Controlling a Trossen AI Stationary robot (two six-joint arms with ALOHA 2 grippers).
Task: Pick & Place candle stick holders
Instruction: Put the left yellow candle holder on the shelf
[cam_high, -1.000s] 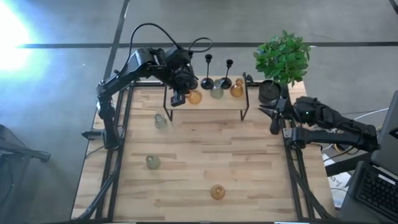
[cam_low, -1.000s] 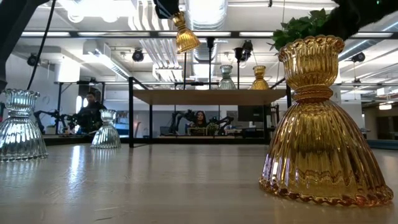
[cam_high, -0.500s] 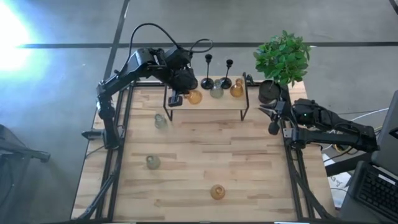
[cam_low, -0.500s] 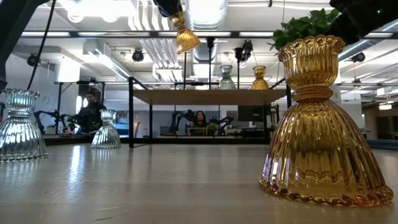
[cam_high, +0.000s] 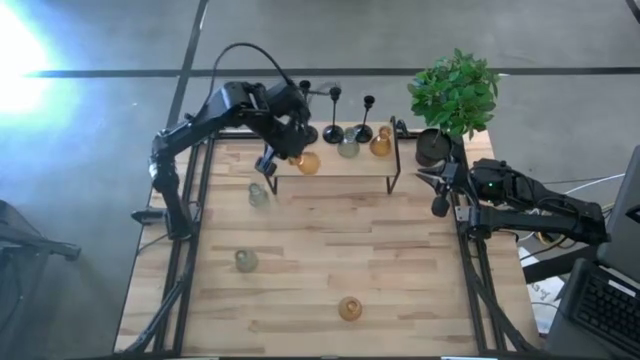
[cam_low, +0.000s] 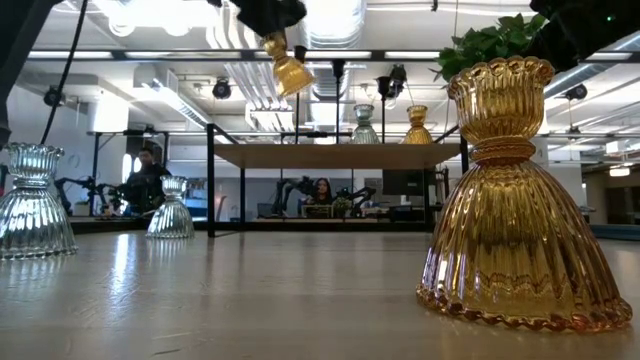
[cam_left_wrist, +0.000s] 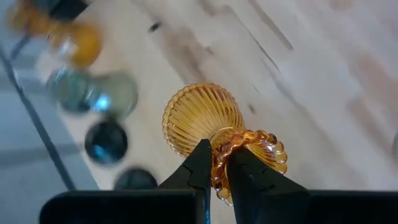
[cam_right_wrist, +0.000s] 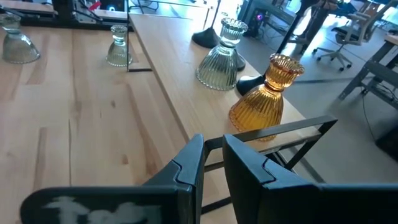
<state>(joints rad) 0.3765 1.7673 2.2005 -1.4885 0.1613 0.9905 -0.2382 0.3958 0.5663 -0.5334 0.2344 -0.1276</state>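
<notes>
Wooden tabletop (cam_high: 330, 260) carries a raised shelf (cam_high: 340, 160) along its far edge, with a plant (cam_high: 455, 95) at the far right corner. Left gripper (cam_high: 283, 152) hangs over the shelf's left end, its fingers (cam_left_wrist: 202, 165) clamped on the beaded neck of an amber holder (cam_left_wrist: 214, 127), which sits tilted and lifted clear between them. On the shelf stand a green holder (cam_high: 348, 148), another amber one (cam_high: 381, 142) and black candlesticks (cam_high: 334, 118). Two clear holders (cam_high: 258, 195) and an amber one (cam_high: 349, 308) stand on the table nearer. Right gripper (cam_high: 437, 190) waits at the right edge, fingers nearly together, holding nothing.
</notes>
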